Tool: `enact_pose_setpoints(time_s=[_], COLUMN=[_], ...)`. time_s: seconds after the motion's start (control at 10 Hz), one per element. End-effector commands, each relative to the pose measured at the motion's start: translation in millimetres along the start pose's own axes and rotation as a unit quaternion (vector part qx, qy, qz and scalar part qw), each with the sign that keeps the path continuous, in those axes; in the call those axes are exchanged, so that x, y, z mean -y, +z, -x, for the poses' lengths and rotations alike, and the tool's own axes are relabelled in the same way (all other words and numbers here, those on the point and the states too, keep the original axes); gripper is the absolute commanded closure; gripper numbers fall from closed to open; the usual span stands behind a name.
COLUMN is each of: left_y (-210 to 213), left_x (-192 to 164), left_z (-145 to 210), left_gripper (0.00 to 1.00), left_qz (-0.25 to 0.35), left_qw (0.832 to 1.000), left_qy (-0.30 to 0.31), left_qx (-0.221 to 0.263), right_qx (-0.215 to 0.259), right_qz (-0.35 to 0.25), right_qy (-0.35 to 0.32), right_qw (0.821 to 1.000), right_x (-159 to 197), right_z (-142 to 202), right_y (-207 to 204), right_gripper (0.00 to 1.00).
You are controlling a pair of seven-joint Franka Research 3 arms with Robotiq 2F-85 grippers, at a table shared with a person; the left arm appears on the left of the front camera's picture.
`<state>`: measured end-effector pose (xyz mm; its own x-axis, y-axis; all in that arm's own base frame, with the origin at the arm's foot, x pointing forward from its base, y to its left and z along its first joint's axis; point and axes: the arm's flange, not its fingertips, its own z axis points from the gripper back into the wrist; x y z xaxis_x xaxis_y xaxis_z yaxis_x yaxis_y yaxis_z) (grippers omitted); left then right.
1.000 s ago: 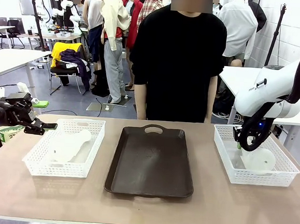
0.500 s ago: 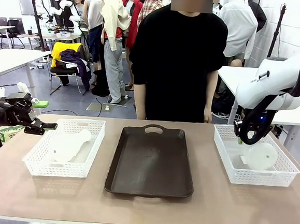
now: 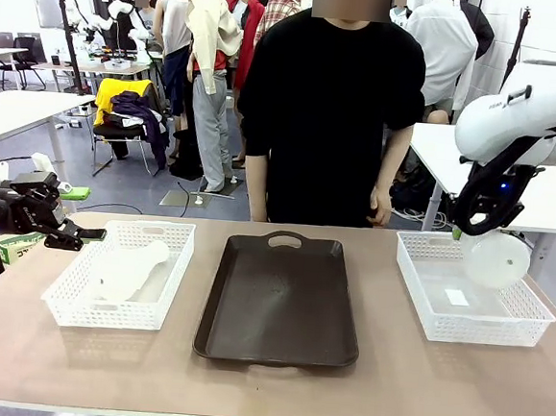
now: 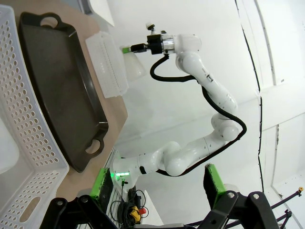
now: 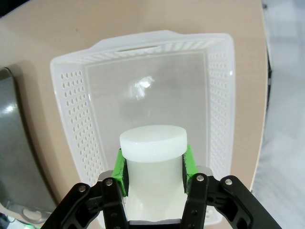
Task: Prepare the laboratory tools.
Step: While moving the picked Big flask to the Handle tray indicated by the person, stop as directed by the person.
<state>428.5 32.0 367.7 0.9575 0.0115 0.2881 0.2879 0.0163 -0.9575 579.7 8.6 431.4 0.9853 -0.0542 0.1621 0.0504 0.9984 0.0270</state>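
My right gripper [image 3: 463, 231] is shut on the neck of a frosted-white flask [image 3: 496, 259] and holds it in the air above the right white basket [image 3: 417, 275], base pointing toward the front camera. In the right wrist view the green pads clamp the flask's neck [image 5: 152, 162] just under its cap, with my right gripper [image 5: 153, 168] over the bare basket floor [image 5: 143, 95]. A second flask [image 3: 129, 270] lies on its side in the left basket [image 3: 68, 309]. My left gripper [image 3: 83, 234] hovers open just left of that basket, its fingers [image 4: 102, 183] wide apart with nothing between them.
A dark brown tray [image 3: 277, 343] lies mid-table between the baskets. A person in black stands at the far edge behind the tray, hands down at their sides. The left wrist view shows the left basket's rim [image 4: 28, 124], the tray [image 4: 62, 90] and the right arm carrying the flask [image 4: 135, 67].
My right arm has risen, lifting the flask up out of the right basket and slightly to the right. The left arm has stayed still.
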Motion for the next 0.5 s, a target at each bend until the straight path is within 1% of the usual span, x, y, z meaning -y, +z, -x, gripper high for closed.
enact_pose_setpoints(time_s=[0.0,0.1,0.2,0.4], left_y=[0.4,0.4,0.4,0.4], left_x=[2.8,2.8,2.8,2.8], left_z=[-1.0,-1.0,-1.0,-1.0], left_gripper=[0.0,0.0,0.0,0.0], left_qz=[0.008,0.008,0.008,0.008], left_qw=[1.0,1.0,1.0,1.0], left_qy=[-0.006,-0.006,-0.006,-0.006], left_qx=[0.006,0.006,0.006,0.006], right_qx=[0.015,0.017,0.009,0.009], right_qz=[0.0,-0.008,0.0,0.0], right_qy=[-0.02,-0.024,-0.003,-0.003], right_qw=[1.0,1.0,1.0,1.0], right_x=[2.3,5.3,2.6,2.6], right_z=[9.6,10.3,0.7,0.7], right_y=[10.8,14.9,11.0,11.0], right_gripper=[1.0,1.0,1.0,1.0])
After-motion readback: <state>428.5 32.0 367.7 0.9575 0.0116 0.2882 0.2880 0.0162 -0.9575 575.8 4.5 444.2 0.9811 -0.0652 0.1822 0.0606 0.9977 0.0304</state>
